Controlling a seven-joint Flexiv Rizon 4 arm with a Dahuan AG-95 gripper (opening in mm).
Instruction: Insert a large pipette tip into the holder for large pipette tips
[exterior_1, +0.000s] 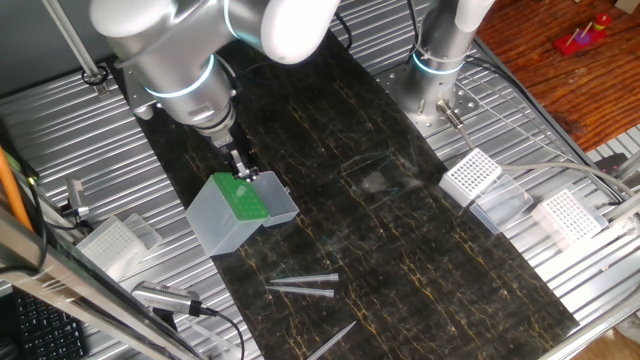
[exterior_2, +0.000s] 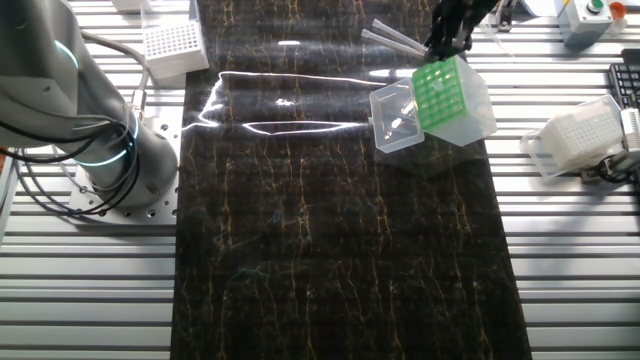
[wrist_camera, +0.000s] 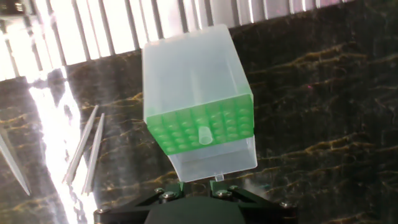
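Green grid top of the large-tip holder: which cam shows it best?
Hand view. The green grid fills mid-frame, its holes distinct, one tip seated. One fixed view shows it small under the tool; the other fixed view shows it clearer but farther off.

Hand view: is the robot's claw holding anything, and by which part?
Seemingly nothing: the clear plastic large pipette tip stands alone in the green grid of the translucent pale holder box, with the gripper apparently clear of it.
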